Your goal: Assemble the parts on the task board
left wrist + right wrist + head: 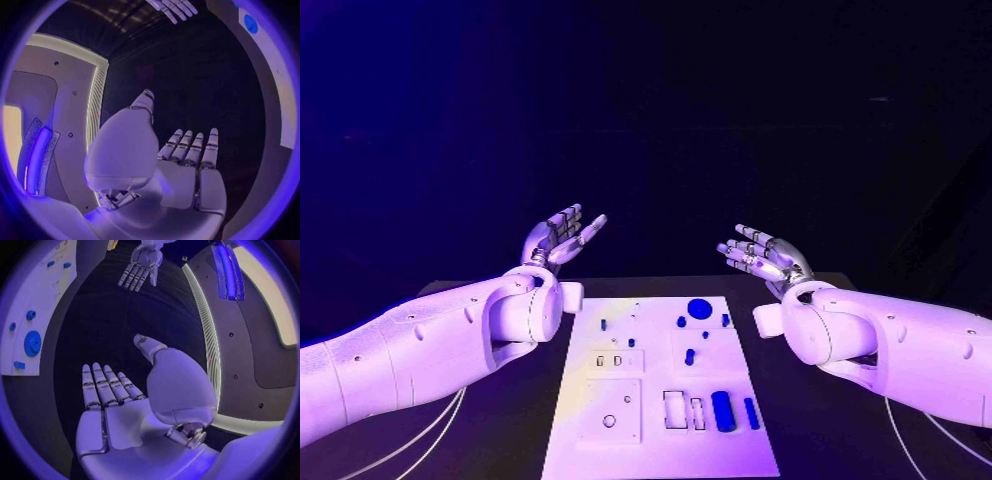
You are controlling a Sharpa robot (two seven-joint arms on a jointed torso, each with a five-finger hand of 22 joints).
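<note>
Where blue parts lie, white task board — flat

dim violet-blue light throughout; black background; wrist views fisheye-bent, dark-rimmed; head view sharp.

A black table (dark all over) bears the rest.

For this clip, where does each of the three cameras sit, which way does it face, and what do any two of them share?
Head view: on the robot's head, looking down at the task board; both arms, left hand and right hand raised, open.
Left wrist view: behind the left hand, facing its palm; board at the rim.
Right wrist view: behind the right hand's palm.
Shared: the round blue part shows in head and right wrist views.
</note>
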